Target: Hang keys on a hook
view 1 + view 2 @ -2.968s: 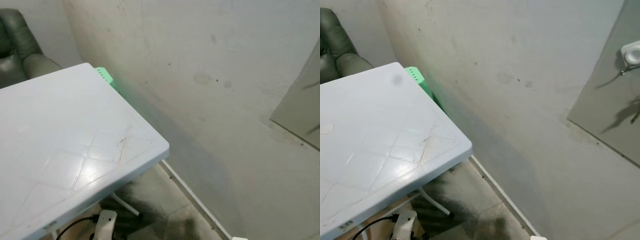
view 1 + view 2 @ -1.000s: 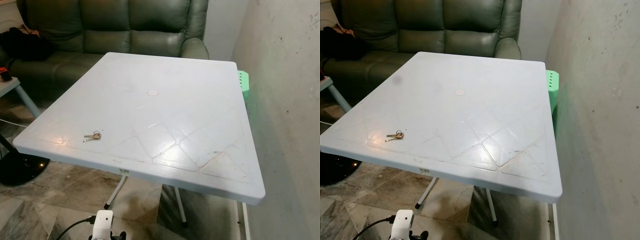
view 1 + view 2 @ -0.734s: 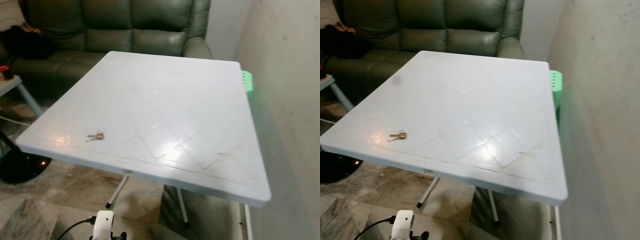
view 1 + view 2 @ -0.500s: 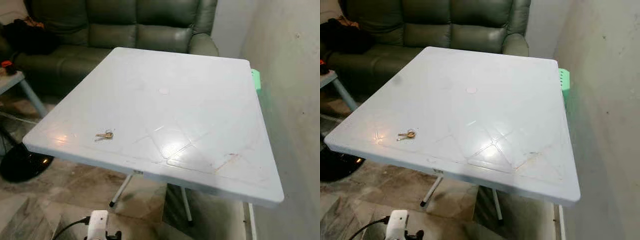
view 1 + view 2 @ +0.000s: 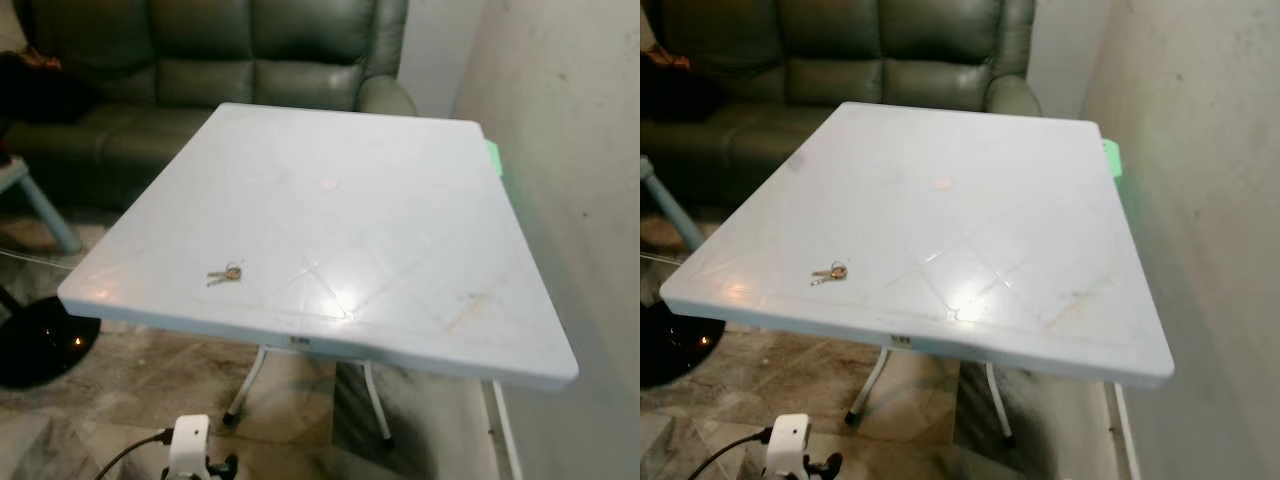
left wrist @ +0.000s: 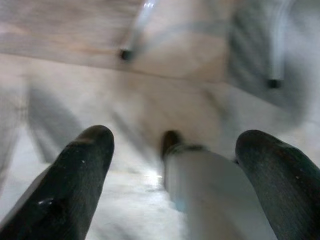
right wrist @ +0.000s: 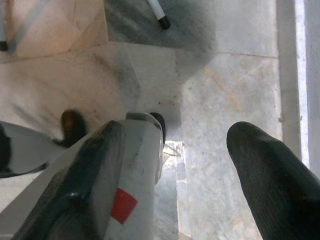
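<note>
The left gripper (image 6: 172, 165) hangs low over the tiled floor (image 6: 90, 90), its two black fingers (image 6: 75, 170) spread wide with nothing between them; a pale limb of the robot (image 6: 210, 190) shows in the gap, though the blur makes it hard to say which part. Ahead of it stand two white table legs (image 6: 137, 27). The right gripper (image 7: 180, 165) also points down at the floor, fingers (image 7: 270, 170) wide apart and empty, with a white baseboard (image 7: 295, 75) to one side. Well above both grippers, the keys (image 5: 225, 274) lie flat on the white table (image 5: 400, 250), near its front edge toward the left corner. Beyond the table stands a green sofa (image 5: 200, 50); a plastered wall (image 5: 570, 150) runs along the right.
</note>
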Motion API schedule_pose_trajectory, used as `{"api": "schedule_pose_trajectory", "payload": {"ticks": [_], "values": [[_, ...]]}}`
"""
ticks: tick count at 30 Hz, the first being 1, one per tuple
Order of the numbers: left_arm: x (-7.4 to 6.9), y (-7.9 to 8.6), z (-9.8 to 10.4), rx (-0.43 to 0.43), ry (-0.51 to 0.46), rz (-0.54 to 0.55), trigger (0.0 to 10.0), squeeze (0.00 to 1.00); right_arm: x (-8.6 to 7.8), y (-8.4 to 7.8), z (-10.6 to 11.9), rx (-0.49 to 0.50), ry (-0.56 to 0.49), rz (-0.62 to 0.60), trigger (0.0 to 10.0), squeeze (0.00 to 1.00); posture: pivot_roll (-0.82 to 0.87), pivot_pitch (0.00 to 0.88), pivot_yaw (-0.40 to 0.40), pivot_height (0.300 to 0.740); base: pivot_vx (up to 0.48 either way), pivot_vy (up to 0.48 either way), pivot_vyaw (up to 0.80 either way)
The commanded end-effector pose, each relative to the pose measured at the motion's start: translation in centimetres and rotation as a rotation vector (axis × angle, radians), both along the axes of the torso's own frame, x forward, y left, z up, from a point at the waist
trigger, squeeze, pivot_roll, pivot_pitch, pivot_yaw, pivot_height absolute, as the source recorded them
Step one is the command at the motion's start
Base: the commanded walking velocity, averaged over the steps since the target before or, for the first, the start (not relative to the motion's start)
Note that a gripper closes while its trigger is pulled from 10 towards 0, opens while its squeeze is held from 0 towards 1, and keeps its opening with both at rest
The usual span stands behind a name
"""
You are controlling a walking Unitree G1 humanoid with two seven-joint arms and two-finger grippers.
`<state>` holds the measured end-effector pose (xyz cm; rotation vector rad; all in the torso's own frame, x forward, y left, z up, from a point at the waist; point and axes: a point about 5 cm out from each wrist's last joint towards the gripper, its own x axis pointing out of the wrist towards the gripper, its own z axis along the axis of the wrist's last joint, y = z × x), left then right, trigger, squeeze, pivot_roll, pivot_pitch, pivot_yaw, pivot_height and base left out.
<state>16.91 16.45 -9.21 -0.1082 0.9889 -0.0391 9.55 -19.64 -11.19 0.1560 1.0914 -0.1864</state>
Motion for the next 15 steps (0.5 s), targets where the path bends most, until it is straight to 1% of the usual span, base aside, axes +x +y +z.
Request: {"api": "schedule_pose_trajectory", "payload": {"ticks": [1, 15], "values": [[-0.13, 1.19, 0.02, 0.032, 0.010, 0.010, 10.0, 0.00, -1.86, 0.68, -0.56, 0.022, 0.075, -0.003, 10.0, 0.00, 0.08, 0.055, 0.000, 0.740, 0.000, 0.431, 0.00], [-0.19, 1.28, 0.00, 0.033, 0.010, 0.012, 10.0, 0.00, -2.11, 0.65, -0.61, 0.027, 0.082, -0.014, 10.0, 0.00, 0.08, 0.052, 0.000, 0.740, 0.000, 0.431, 0.00]]}}
